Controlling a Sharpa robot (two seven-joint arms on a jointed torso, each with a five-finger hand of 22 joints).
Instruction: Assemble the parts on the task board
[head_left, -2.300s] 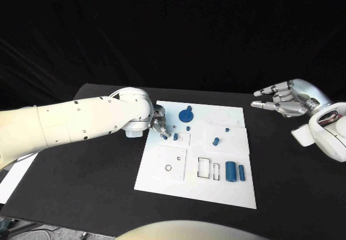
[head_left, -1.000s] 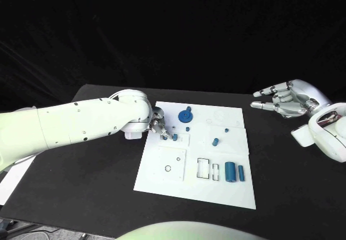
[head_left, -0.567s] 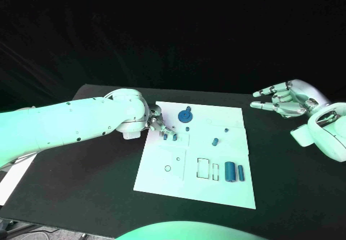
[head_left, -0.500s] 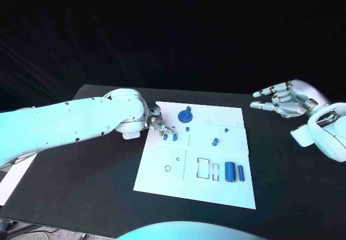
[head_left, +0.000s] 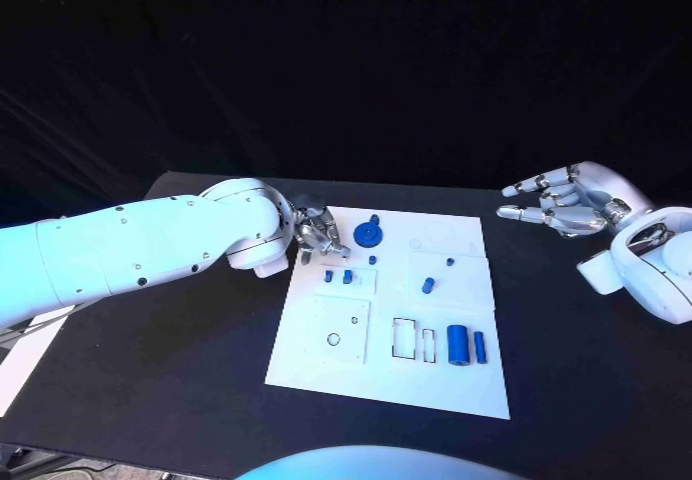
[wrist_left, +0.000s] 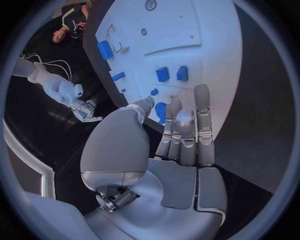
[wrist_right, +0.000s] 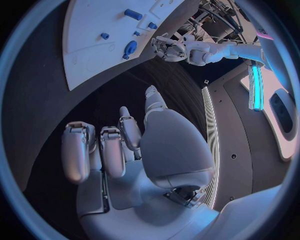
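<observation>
On the task board (head_left: 361, 375), two small blue parts (head_left: 338, 276) lie just beside the left hand's (head_left: 312, 233) fingers (head_left: 329, 243).

The white task board (head_left: 361, 375) lies flat mid-desk, carrying blue parts: a round disc (head_left: 369, 235) near 12 o'clock, two small blocks (head_left: 338, 276) below it, a peg (head_left: 428, 285) at centre, and two cylinders on their sides toward 4 o'clock.

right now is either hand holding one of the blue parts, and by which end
Nothing is held. The left hand hovers open at the task board's edge; the right hand hangs open off to the side.
</observation>
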